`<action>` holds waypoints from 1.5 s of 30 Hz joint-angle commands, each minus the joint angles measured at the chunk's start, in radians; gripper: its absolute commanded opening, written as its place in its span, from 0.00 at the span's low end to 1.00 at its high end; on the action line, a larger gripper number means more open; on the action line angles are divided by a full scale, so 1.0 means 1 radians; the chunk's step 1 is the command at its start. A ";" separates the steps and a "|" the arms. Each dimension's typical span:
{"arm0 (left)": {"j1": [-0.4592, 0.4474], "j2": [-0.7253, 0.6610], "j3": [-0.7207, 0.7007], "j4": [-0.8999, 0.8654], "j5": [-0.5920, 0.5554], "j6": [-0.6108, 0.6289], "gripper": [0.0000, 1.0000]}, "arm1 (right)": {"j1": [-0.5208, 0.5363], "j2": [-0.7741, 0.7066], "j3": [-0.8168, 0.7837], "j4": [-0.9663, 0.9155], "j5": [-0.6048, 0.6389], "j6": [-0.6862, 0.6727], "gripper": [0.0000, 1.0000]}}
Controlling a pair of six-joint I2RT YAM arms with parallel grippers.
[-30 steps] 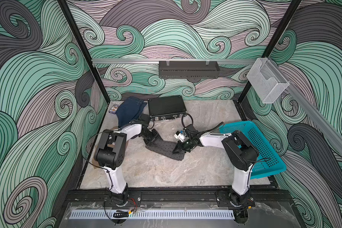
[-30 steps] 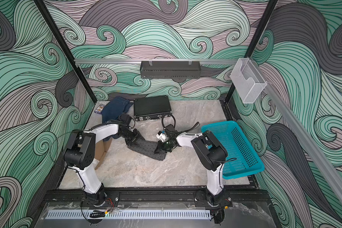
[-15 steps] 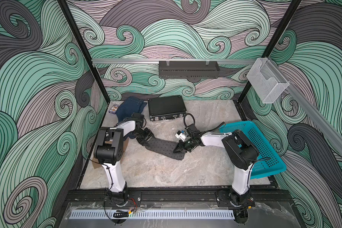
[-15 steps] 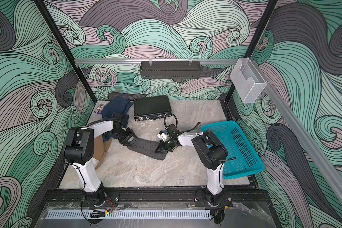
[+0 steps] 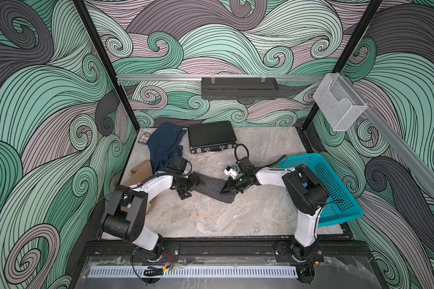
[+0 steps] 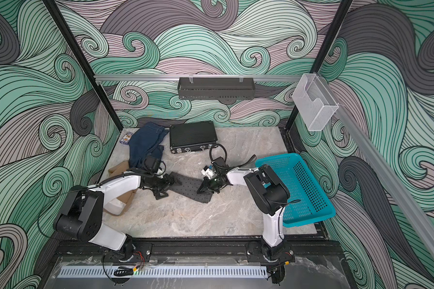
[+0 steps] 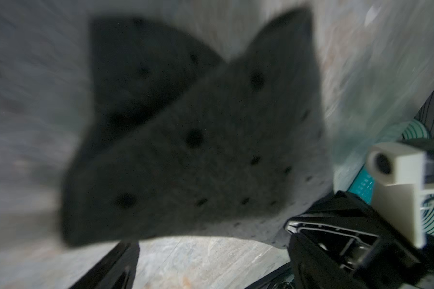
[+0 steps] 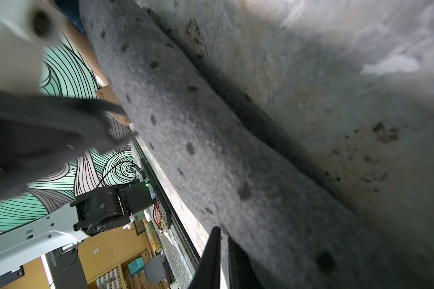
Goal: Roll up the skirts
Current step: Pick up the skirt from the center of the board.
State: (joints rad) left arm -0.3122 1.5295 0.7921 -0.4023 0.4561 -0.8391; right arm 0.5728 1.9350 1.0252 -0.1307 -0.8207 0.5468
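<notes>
The dotted grey skirt [image 5: 212,189] lies as a narrow band on the surface [image 5: 211,220] in front of the black case [image 5: 212,136], its long axis slanting from below the case's left corner out toward the front rail. The left fingers [image 5: 184,193] stand spread wide at the band's case-side end, gripping nothing. The right fingers [image 8: 211,257] are drawn almost together against its far end, no cloth visible between them. The left wrist view is blurred, and the left arm partly hides the tan skirt [image 5: 140,172] left of the case.
</notes>
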 commanded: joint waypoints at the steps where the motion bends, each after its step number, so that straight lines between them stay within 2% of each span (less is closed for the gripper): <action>1: -0.040 0.029 -0.058 0.255 0.055 -0.071 0.93 | -0.009 0.025 -0.020 -0.108 0.097 0.009 0.13; 4: -0.043 0.095 -0.103 0.362 0.057 -0.125 0.93 | -0.001 0.028 -0.017 -0.111 0.094 0.008 0.14; 7: -0.048 0.169 -0.129 0.479 0.050 -0.166 0.86 | 0.009 0.020 -0.017 -0.114 0.083 0.002 0.17; 10: -0.047 0.251 -0.143 0.582 0.062 -0.197 0.65 | 0.013 -0.016 -0.019 -0.122 0.055 -0.008 0.22; 12: -0.048 0.287 -0.143 0.612 0.064 -0.197 0.50 | 0.010 -0.079 -0.024 -0.135 0.047 -0.023 0.32; 15: -0.050 0.325 -0.127 0.617 0.064 -0.168 0.42 | -0.026 -0.188 -0.007 -0.194 0.078 -0.040 0.48; 17: -0.053 0.351 -0.103 0.599 0.070 -0.148 0.40 | -0.071 -0.239 0.009 -0.223 0.089 -0.037 0.54; 21: -0.063 0.381 -0.053 0.547 0.080 -0.109 0.40 | -0.170 -0.275 0.067 -0.348 0.229 -0.099 0.65; 24: -0.076 0.395 -0.022 0.489 0.069 -0.082 0.41 | -0.218 -0.221 0.123 -0.394 0.234 -0.169 0.72; 29: -0.097 0.421 0.030 0.406 0.051 -0.057 0.41 | -0.206 -0.086 0.257 -0.520 0.249 -0.283 0.81; 32: -0.103 0.428 0.047 0.392 0.046 -0.058 0.41 | -0.208 -0.033 0.292 -0.540 0.289 -0.306 0.83; 40: -0.157 0.464 0.159 0.295 0.018 -0.033 0.43 | -0.160 0.091 0.316 -0.537 0.240 -0.375 0.89; 45: -0.151 0.502 0.196 0.277 0.009 -0.031 0.43 | -0.144 0.110 0.234 -0.432 0.209 -0.309 0.78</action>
State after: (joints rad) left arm -0.4587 1.9388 1.0096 0.0647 0.5770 -0.8913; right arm 0.4183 2.0125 1.3159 -0.6003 -0.6174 0.2142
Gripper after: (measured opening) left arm 0.432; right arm 0.788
